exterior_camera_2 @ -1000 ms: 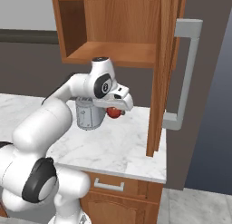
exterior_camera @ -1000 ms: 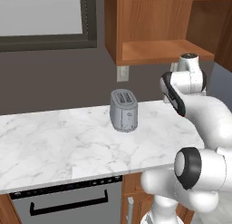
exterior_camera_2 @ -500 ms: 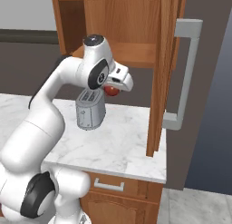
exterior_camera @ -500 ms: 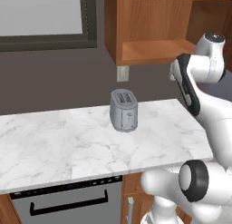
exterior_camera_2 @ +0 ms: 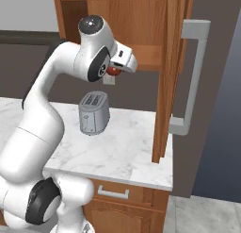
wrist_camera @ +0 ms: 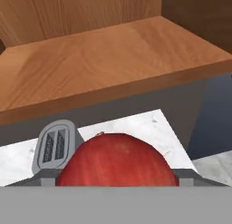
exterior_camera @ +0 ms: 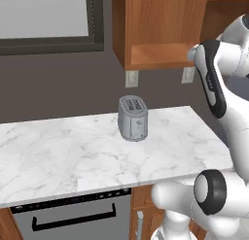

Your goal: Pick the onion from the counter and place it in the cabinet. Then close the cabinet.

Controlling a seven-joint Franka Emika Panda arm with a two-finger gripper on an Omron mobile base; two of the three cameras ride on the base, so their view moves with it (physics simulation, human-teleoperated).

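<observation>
The onion (wrist_camera: 117,160) is held clamped in the hand (exterior_camera_2: 114,70), raised well above the worktop (exterior_camera_2: 122,147) and just in front of the open cabinet (exterior_camera_2: 141,24). In the hand view the red ball is seen close at the bottom, with the cabinet's wooden floor (wrist_camera: 108,60) spread out above and beyond it. The onion is carried at about the level of that floor's front edge, which is judged to be the reason for the height: the board must be cleared before the onion can be moved in and set down.

A grey toaster (exterior_camera: 133,118) stands on the worktop below the cabinet, well under the hand, and is not in the path. The cabinet door (exterior_camera_2: 164,76) is swung open to the right of the hand, with its long grey bar handle (exterior_camera_2: 190,81) facing outward. The front lip of the cabinet floor is judged the main obstacle; if the hand is not lifted a little more, the onion could be knocked against it. The door remains to be closed afterwards.
</observation>
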